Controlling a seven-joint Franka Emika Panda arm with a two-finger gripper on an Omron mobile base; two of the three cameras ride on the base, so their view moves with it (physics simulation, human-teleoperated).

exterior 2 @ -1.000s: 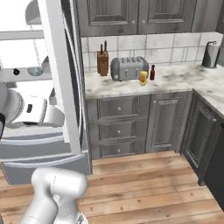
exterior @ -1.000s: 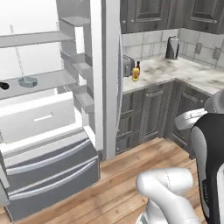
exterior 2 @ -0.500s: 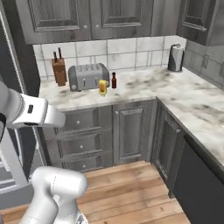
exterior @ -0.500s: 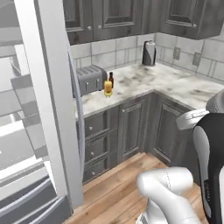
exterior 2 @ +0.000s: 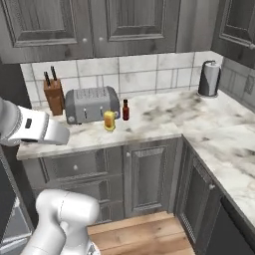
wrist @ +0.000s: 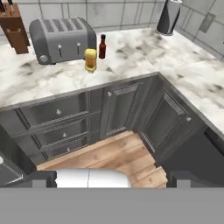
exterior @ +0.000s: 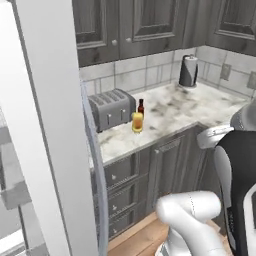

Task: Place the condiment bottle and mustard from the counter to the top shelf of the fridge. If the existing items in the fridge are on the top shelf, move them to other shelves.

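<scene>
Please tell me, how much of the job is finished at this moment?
Nothing looks finished. The condiment bottle and the mustard both stand on the counter beside the toaster, neither of them held. In hand: nothing; the end effector is open, facing the counter from a distance. Left: pick up each bottle and carry it to the fridge, whose shelves cannot be judged from here.

Toaster (exterior 2: 91, 103) beside knife block (exterior 2: 53, 94) (paper towel roll (exterior 2: 209, 78) well apart).

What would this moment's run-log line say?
phase: facing counter | condiment bottle and mustard: upright beside toaster, untouched | hand: open, empty | fridge door: open
</scene>
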